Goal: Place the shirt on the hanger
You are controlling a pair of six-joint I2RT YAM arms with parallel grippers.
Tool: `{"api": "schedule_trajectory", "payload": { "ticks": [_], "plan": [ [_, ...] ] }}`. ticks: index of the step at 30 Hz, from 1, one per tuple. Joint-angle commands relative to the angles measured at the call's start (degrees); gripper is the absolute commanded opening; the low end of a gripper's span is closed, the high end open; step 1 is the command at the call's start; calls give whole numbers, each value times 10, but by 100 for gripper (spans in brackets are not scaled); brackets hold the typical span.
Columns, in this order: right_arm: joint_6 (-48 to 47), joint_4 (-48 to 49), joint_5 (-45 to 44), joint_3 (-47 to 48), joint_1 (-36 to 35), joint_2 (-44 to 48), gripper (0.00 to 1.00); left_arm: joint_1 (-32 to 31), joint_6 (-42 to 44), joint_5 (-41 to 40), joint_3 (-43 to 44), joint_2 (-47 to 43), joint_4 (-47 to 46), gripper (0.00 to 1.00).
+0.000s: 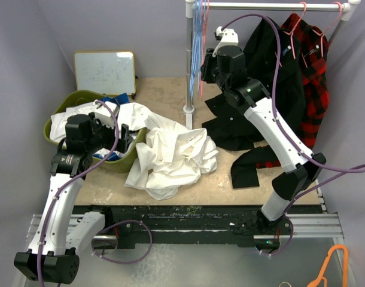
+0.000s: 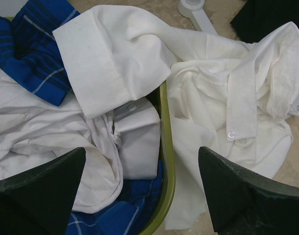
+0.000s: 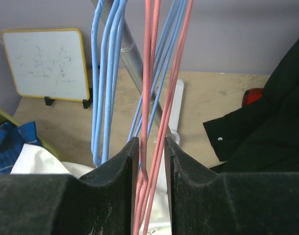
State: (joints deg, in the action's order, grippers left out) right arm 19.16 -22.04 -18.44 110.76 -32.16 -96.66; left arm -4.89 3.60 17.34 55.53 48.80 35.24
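Note:
The white shirt [image 1: 170, 158] lies crumpled on the table, with a sleeve draped over a green basket's rim; the left wrist view shows it too [image 2: 228, 98]. My left gripper [image 1: 125, 139] is open and empty, its jaws wide apart over the basket rim and the shirt's cuff [image 2: 139, 191]. The pink hanger [image 3: 152, 73] hangs on the rack among the blue hangers [image 3: 103, 73]. My right gripper [image 1: 205, 75] is raised at the rack pole, its jaws nearly together with the pink wires between them [image 3: 152, 161].
The green basket [image 1: 57, 110] holds blue plaid cloth [image 2: 37, 49] and white fabric. The rack pole [image 1: 189, 60] stands mid-back. A black shirt [image 1: 272, 72] and a red plaid shirt [image 1: 314, 66] hang at the right. A whiteboard [image 1: 105, 72] leans at the back left.

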Motion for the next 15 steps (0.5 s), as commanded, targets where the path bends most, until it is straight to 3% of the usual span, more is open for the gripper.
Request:
{"api": "schedule_trajectory", "payload": {
  "ticks": [1,8,15],
  "plan": [
    [-27,-20,-63,34,-6,-4,29,4,-1,11,-1,-6,-26,99],
    [-43,-42,-94,49,-11,-19,26,4,-1,13,-3,-5,-28,99],
    [-45,-34,-75,51,-12,-17,0,4,2,15,-4,-5,-28,99]
  ]
}}
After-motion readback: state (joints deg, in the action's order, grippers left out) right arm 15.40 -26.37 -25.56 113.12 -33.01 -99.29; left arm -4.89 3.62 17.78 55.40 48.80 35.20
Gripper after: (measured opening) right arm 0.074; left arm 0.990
